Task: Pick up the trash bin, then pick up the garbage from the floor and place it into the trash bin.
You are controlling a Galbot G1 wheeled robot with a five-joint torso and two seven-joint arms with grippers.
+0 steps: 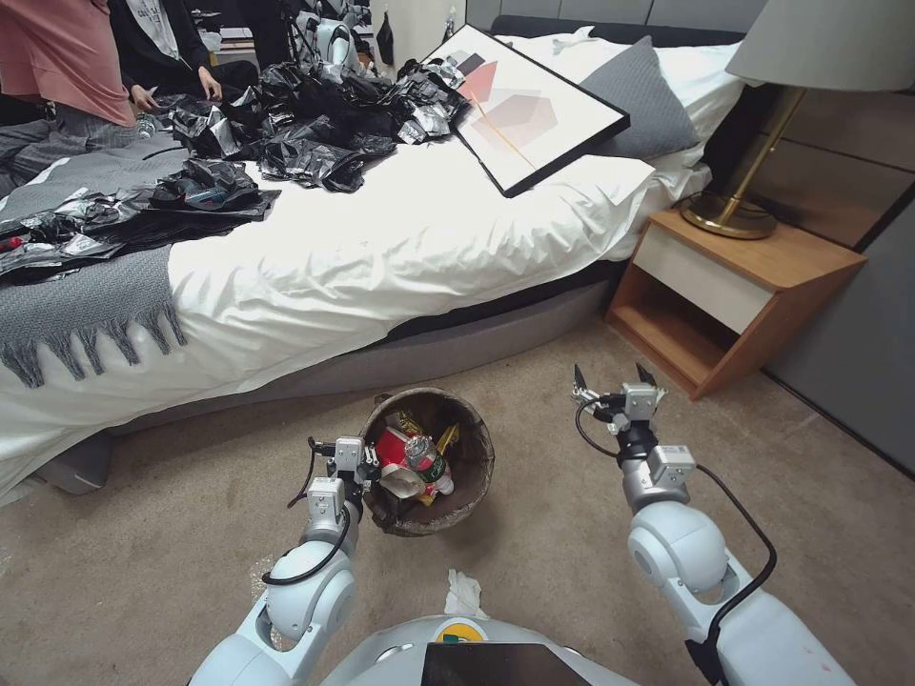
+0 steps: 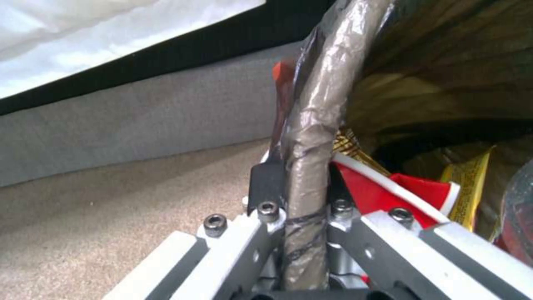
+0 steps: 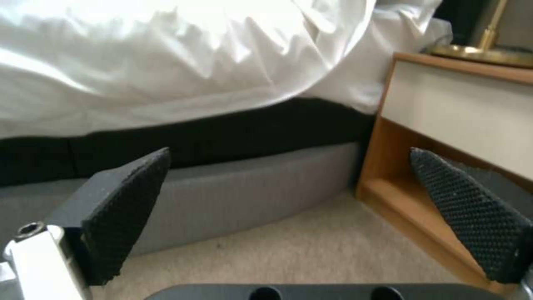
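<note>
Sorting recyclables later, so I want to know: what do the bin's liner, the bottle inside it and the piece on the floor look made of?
The liner on the trash bin looks like thin, crinkly, glossy plastic film, wrapped over the rim that the left hand clamps. The bottle seems to be clear plastic, see-through with a green label. The white tissue on the carpet appears to be soft crumpled paper, matte.

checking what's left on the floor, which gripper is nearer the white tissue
Left. The left gripper, shut on the trash bin rim, sits just beyond the white tissue and slightly to its left. The right gripper hangs open farther off, to its right near the nightstand.
</note>
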